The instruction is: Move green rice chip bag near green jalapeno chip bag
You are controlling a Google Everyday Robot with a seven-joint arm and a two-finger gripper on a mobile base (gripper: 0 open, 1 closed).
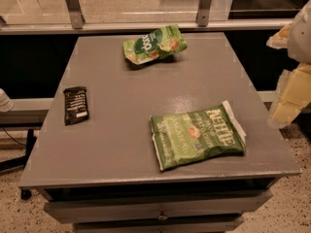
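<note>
I judge the task not yet begun. The rice chip bag (154, 44) lies at upper centre of the desk (112, 144), well apart from the jalapeno chip bag (197, 134) at lower right. The gripper (290, 98) hangs at the right edge of the frame, beside the desk; it is open. Count: two green bags, one black packet (76, 105).

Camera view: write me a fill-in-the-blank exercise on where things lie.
The green rice chip bag lies near the ____ edge of the table.
White lettering on the green jalapeno chip bag reads ____.
The dark wrapper lies on the table's ____ side as pictured.
The pincer hangs beyond the table's ____ side, touching neither bag.
Missing words: far; Kettle; left; right.
</note>
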